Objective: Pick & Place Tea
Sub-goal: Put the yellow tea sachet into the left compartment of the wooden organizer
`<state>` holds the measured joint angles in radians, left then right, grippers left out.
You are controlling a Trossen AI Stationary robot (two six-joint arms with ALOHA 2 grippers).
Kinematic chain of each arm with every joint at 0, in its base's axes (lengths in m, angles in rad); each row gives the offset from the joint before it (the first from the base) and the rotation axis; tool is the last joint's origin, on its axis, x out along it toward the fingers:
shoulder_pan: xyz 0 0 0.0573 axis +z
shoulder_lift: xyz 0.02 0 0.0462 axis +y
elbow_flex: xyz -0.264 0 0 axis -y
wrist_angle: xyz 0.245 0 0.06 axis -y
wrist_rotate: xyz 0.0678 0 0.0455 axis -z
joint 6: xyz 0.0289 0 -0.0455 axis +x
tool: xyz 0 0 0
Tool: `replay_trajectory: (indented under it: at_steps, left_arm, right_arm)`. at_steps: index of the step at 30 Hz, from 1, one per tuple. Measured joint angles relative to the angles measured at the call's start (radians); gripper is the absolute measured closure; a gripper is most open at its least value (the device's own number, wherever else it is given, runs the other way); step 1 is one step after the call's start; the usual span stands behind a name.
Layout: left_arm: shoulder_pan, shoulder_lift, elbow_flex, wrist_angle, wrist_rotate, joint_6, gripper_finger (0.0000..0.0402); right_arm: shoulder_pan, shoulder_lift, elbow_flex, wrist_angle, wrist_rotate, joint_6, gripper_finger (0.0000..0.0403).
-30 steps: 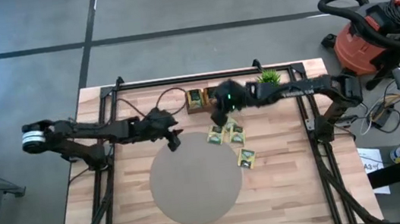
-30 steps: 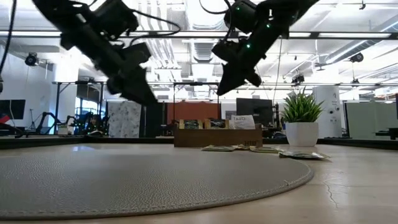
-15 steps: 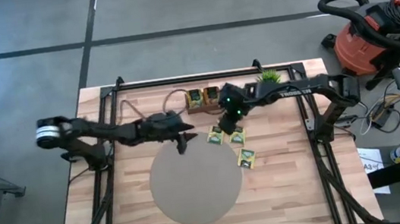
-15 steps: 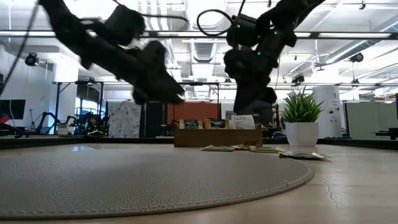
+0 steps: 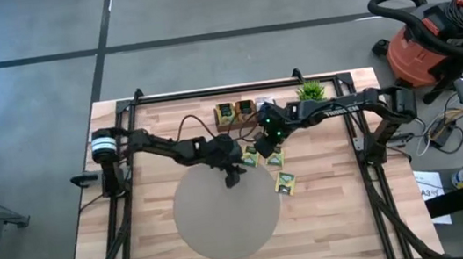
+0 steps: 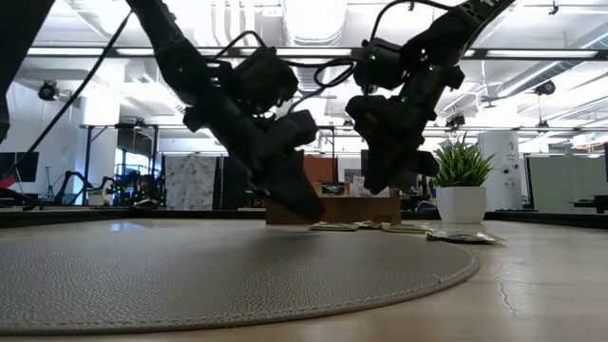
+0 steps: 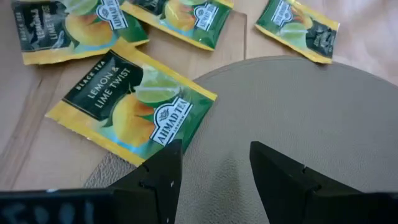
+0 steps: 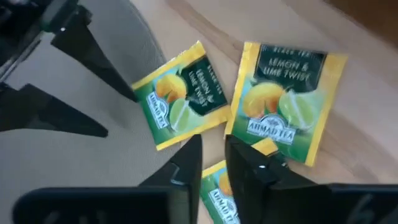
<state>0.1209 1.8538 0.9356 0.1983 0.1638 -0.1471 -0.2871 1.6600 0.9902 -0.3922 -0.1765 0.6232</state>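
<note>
My left gripper (image 7: 211,165) hangs with jaws part open over the round mat's (image 5: 225,219) edge by a tea sachet (image 7: 132,99), and my right gripper (image 8: 212,155) has jaws slightly apart above more tea sachets (image 8: 286,102) on the worktop (image 5: 339,213).

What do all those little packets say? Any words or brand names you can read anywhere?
"BLACK TEA", "LEMON & LIME TWIST", "AHMAD TEA": tea sachet at the round mat's edge, left wrist view.
"LEMON & LIME TWIST", "AHMAD TEA": larger sachet, right wrist view.
Neighbouring sachet: the same design, the same words.
Sachets in the wooden tray: too small to read.
</note>
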Motion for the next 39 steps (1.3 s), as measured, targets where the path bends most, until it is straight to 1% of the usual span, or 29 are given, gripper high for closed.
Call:
replay_trajectory:
  at_steps: [5, 9, 14, 18, 22, 27, 29, 33, 39]
  left_arm:
    - [0.004, 0.022, 0.011, -0.006, 0.0, -0.006, 0.0219]
    - [0.004, 0.034, 0.012, -0.004, 0.0, -0.008, 0.0219]
    - [0.004, 0.048, 0.012, 0.004, 0.002, -0.011, 0.0219]
    - [0.003, 0.053, 0.012, 0.018, 0.002, -0.015, 0.0219]
    - [0.003, 0.053, 0.011, 0.019, 0.002, -0.018, 0.0219]
    - [0.002, 0.053, 0.01, 0.017, -0.001, -0.018, 0.0219]
    - [0.002, 0.054, 0.01, 0.018, -0.007, -0.016, 0.0219]
    - [0.002, 0.054, 0.009, 0.019, -0.026, -0.003, 0.0219]
    - [0.003, 0.05, 0.009, 0.018, -0.048, 0.0, 0.0219]
  right_arm:
    - [-0.001, 0.0, -0.028, 0.066, -0.015, 0.014, 0.0284]
    - [-0.002, 0.005, -0.048, 0.109, -0.015, 0.014, 0.0259]
    - [-0.01, 0.059, -0.048, 0.126, -0.016, 0.014, 0.0245]
    - [-0.012, 0.111, -0.026, 0.138, -0.016, 0.007, 0.0244]
    - [-0.012, 0.14, 0.007, 0.14, -0.026, -0.015, 0.0249]
    - [-0.019, 0.158, 0.035, 0.137, -0.129, -0.053, 0.0262]
    - [-0.019, 0.164, 0.039, 0.138, -0.142, -0.055, 0.0271]
    - [-0.019, 0.171, 0.049, 0.136, -0.144, -0.105, 0.0301]
    - [-0.019, 0.17, 0.094, 0.134, -0.138, -0.19, 0.0362]
